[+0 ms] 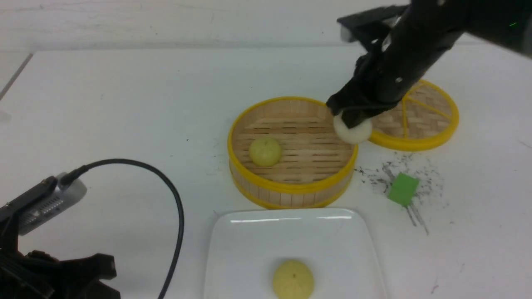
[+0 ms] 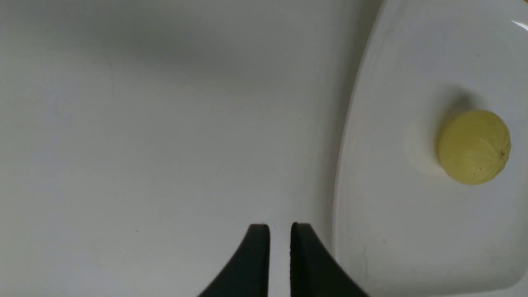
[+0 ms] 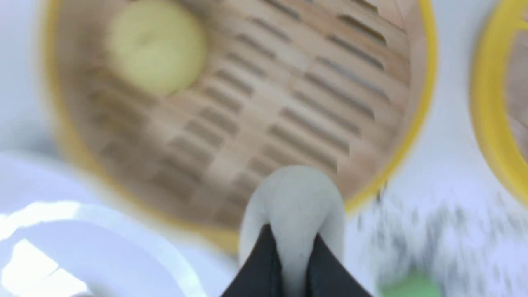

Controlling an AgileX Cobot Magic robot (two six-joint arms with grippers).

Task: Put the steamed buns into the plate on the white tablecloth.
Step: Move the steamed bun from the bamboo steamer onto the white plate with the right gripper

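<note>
My right gripper [image 1: 353,120] is shut on the off-white steamed bun [image 1: 352,129] and holds it above the right rim of the bamboo steamer [image 1: 291,189]; the right wrist view shows the bun [image 3: 295,202] pinched between the black fingers. One pale yellow bun [image 1: 265,151] lies inside the steamer, blurred in the right wrist view [image 3: 154,47]. Another pale yellow bun [image 1: 293,279] sits in the white plate [image 1: 249,245] on the white tablecloth [image 1: 124,112]. My left gripper [image 2: 280,226] is part open and empty, low beside the plate's rim [image 2: 350,165], with that bun [image 2: 474,146] further off.
The woven steamer lid [image 1: 419,118] lies right of the steamer, partly behind my right arm. A green cube [image 1: 402,189] sits among dark scuff marks right of the steamer. A black cable [image 1: 166,187] loops over the cloth from my left arm at the near left.
</note>
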